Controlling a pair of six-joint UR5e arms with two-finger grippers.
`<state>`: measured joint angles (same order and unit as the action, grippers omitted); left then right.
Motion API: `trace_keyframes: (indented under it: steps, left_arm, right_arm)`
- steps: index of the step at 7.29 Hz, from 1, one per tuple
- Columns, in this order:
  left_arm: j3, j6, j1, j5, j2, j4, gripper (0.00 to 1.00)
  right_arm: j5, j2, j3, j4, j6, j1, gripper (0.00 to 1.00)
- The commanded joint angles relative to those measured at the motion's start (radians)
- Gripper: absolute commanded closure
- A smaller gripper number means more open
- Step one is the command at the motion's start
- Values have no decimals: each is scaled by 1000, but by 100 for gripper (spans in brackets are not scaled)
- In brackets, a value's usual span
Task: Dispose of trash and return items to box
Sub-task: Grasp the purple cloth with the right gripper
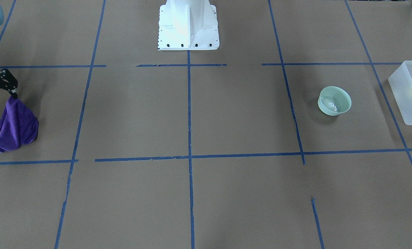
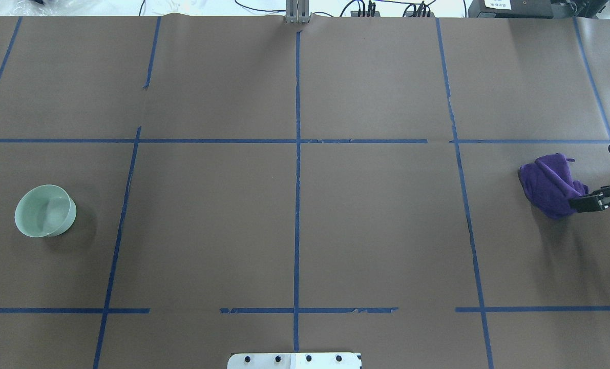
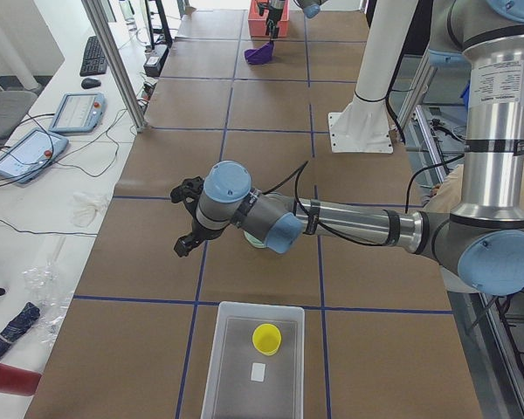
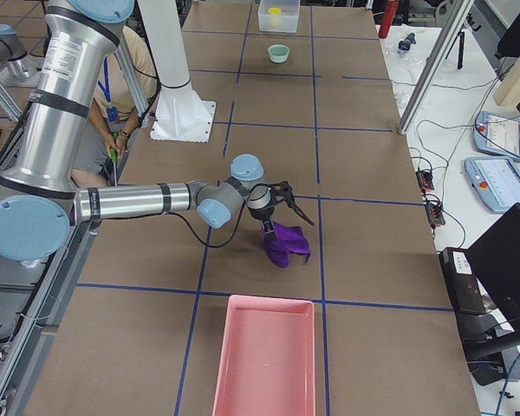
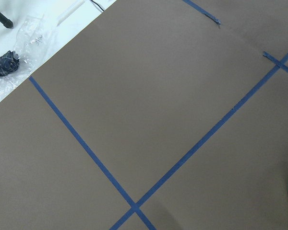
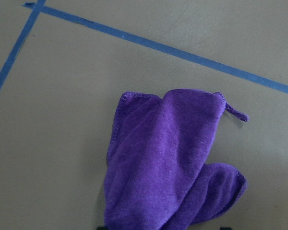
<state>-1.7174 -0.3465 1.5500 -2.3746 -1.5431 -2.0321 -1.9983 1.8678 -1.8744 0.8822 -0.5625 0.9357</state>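
The pale mint-green bowl (image 1: 334, 100) stands upright on the brown table, also in the overhead view (image 2: 45, 210). The yellow cup (image 3: 266, 338) lies inside the frosted white box (image 3: 223, 375) at the table's end on my left. My left gripper (image 3: 185, 218) hovers beside the bowl, away from the box; I cannot tell whether it is open or shut. My right gripper (image 1: 14, 95) is open over a purple cloth (image 2: 550, 184), which bunches on the table (image 6: 168, 158).
A pink tray (image 4: 264, 355) lies at the table's end on my right, just beyond the cloth. Blue tape lines divide the table into squares. The white robot base (image 1: 188, 31) stands at the middle edge. Off the table are tablets, cables and plastic wrap.
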Motion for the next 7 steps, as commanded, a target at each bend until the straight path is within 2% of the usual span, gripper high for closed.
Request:
trace_keyframes:
  steps: [1,2,4,5,7]
  left_arm:
    - [-1,-2,1,0,-2,0,0]
    - [-1,-2,1,0,-2,0,0]
    - [-1,-3,1,0,0,0,0]
    - [-1,-3,1,0,0,0,0]
    - [-1,0,1,-2,-3,0,0]
  right_arm:
    - [50,-25,20,-2,1,-55,73]
    - [65,-42,29,1,15,-67,100]
    - [67,-52,29,14,71,-61,100]
    - [62,-50,26,33,196,15,100]
    - [38,-56,2,249,608,266,100]
